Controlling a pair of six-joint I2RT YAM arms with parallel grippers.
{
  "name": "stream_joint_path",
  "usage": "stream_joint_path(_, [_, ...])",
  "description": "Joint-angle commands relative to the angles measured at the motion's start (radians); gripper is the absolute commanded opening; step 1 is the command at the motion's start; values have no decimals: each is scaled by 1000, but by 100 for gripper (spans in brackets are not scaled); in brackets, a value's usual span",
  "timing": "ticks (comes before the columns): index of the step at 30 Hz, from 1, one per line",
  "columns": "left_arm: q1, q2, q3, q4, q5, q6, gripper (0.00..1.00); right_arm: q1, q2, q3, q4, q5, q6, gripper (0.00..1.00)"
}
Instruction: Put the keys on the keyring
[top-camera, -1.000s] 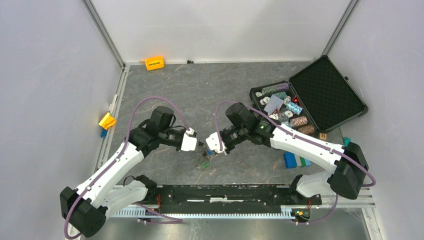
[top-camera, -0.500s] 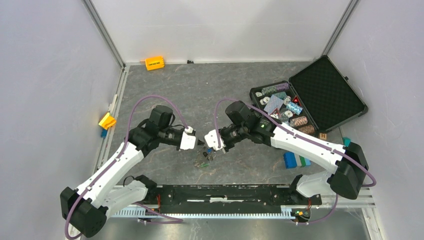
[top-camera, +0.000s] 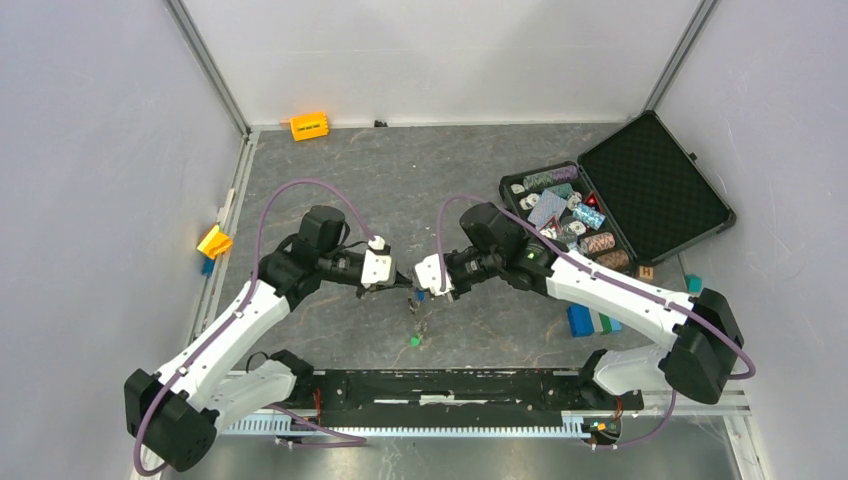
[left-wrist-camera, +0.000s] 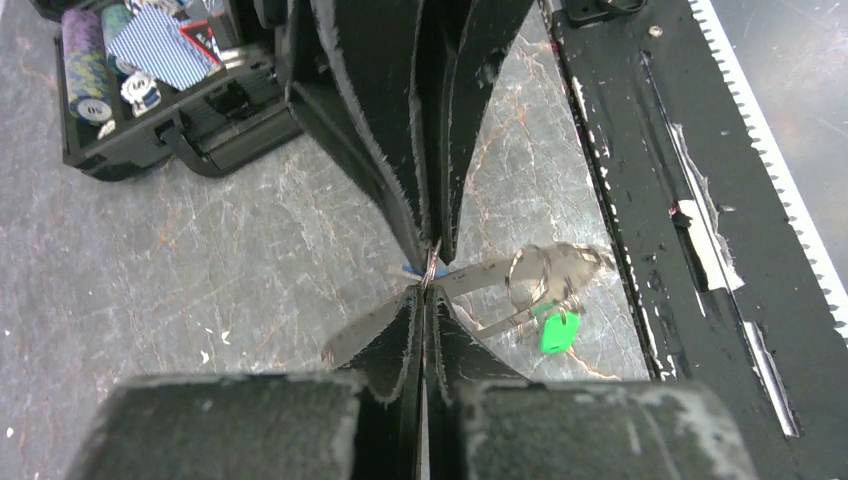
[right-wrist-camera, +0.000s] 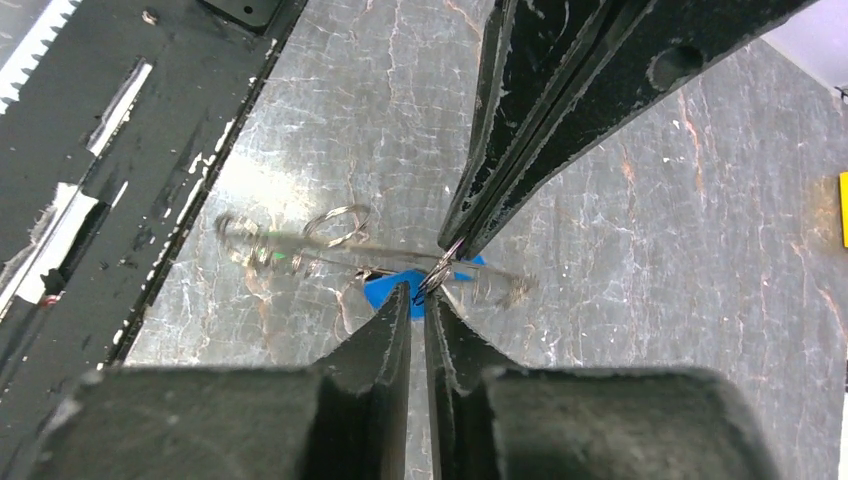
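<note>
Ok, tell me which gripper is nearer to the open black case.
Right. The right gripper is just left of the case in the top view; the left gripper, tip to tip with it, lies farther left.

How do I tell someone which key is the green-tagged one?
Find the middle of the table, where the left gripper and right gripper meet tip to tip at the keyring. Just toward the near edge is the key with the bright green tag; the blue tag sits up at the grippers instead.
</note>
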Motion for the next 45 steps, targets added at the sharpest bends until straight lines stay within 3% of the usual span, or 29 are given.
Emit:
stream_joint_path(1, [-2,3,24,127,106,-93,2,-4,-16,3,32,27,30,20])
stream_joint_path(6, [0,11,19,154,85,-113,2,-6,-48,12,-7,40,12,43])
stream_joint_path(12, [0,17,24,155,73,-101,2,-36,-98,30,-30,56,16,47])
stream_joint_path(20, [0,24,44,126,41,-82,2,-59,-86,84,-51,-23,47,44])
stream_joint_path(31, [-4,30,43,174,10,-171,2,-60,-40,74,-8,-79,98,38])
stream_joint_path(39, [-3,27,12,245,30,-229,2,-62,-32,62,32,-61,135,28])
stream_joint_path(45, [-4,25,-4,259,32,-231,2,-61,-30,65,39,-42,143,12])
